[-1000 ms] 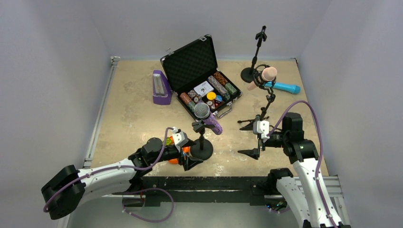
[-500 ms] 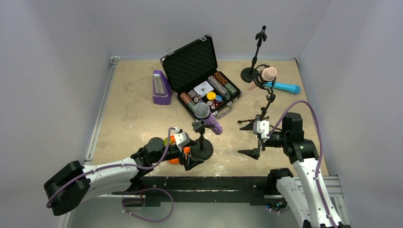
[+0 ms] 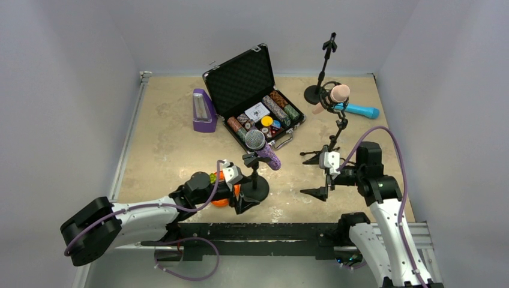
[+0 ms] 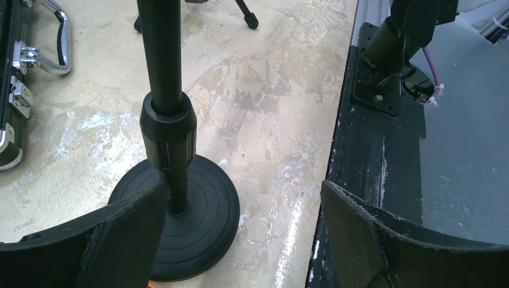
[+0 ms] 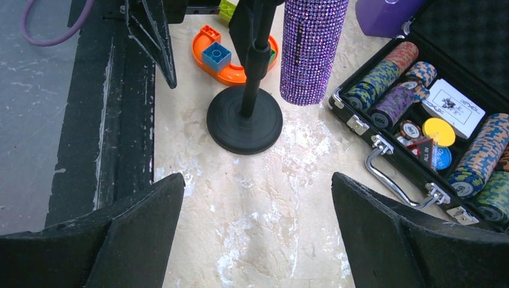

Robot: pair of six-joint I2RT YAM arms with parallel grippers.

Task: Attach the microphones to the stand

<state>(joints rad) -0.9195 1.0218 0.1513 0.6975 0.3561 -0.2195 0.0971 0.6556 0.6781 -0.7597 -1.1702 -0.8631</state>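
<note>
Both the left gripper [image 4: 243, 187] and the right gripper [image 5: 258, 177] are gaping wide, holding nothing. A glittery purple microphone [image 3: 268, 156] is sitting clipped on the disc-based stand [image 3: 256, 191], a pale pink microphone [image 3: 336, 94] is resting in the tripod stand [image 3: 337, 129], and a smooth cyan microphone [image 3: 361, 110] is lying on the mottled table [image 3: 168, 138].

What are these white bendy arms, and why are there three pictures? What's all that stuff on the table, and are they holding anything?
They are robot arms, a left arm and a right arm, bolted to a table. One picture looks down from above. The other two come from a small camera on each wrist, so the black wedges there are that arm's own fingers. The left end effector and the right end effector are both open and hold nothing. A purple microphone is clipped to a round-base stand, and a pink microphone sits on a tripod stand. A blue microphone lies flat. There is also an empty stand, a case of poker chips, a purple box and an orange toy.
</note>
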